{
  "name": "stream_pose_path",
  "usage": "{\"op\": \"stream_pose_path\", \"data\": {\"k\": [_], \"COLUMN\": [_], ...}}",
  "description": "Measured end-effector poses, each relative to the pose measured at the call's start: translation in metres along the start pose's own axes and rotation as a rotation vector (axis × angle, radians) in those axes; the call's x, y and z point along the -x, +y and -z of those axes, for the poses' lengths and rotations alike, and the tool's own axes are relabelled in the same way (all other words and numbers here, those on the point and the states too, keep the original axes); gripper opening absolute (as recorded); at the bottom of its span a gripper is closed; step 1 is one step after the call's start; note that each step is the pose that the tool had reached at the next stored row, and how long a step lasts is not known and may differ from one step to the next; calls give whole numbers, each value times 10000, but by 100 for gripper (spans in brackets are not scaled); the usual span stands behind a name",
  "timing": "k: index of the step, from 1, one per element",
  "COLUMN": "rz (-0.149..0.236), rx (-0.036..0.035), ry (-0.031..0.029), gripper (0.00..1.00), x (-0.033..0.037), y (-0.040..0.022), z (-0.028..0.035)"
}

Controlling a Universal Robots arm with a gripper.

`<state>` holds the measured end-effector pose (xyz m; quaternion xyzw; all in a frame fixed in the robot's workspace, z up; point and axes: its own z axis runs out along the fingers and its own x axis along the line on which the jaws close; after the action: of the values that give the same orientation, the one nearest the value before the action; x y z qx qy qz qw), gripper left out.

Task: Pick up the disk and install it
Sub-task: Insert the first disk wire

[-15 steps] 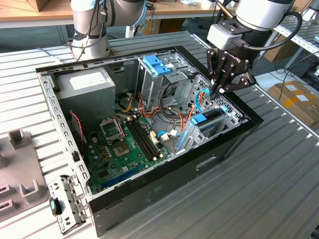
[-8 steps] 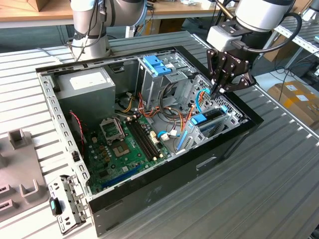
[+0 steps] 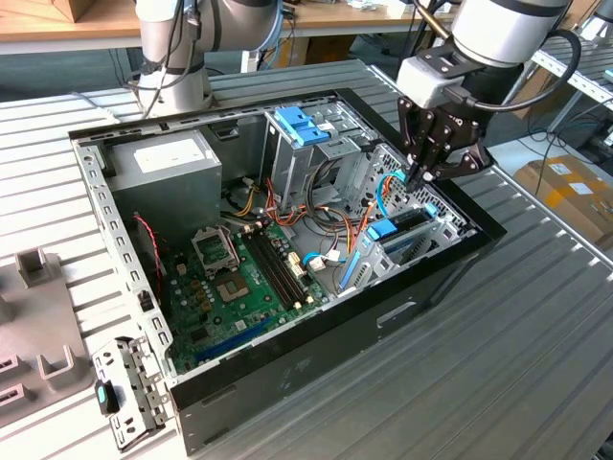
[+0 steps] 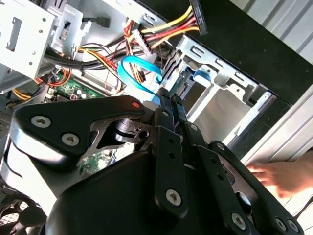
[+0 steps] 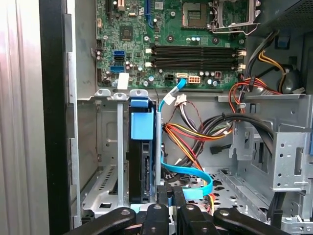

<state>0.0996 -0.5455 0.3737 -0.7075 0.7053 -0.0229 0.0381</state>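
First wrist view: the flat dark-metal disk [image 5: 141, 169] is judged seated in the grey metal corner bay [image 5: 120, 147] of the black case [image 5: 53, 122]; the blue cable [image 5: 195, 178] is held by the closed gripper [image 5: 171, 196].

A robotics lab or workshop: an opened computer case [image 3: 316, 331] lies on a ribbed metal surface [image 3: 508, 364], a robot arm's base [image 3: 177, 67] is mounted behind it (wooden benches [image 3: 57, 29] beyond), a cardboard box [image 3: 565, 187] on the floor

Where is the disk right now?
The disk stands on edge in the drive bay at the exterior view's right end of the computer case, just below the hand.
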Motion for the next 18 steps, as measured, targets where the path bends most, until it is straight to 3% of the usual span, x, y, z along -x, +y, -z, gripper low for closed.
{"op": "stream_pose_path", "data": {"k": [10, 15, 18], "rz": [13, 111, 109], "rx": [-183, -391, -403], "ry": [0, -21, -35], "gripper": [16, 16, 16], "x": [-162, -210, -211], "y": [169, 198, 204], "z": [-9, -29, -28]}}
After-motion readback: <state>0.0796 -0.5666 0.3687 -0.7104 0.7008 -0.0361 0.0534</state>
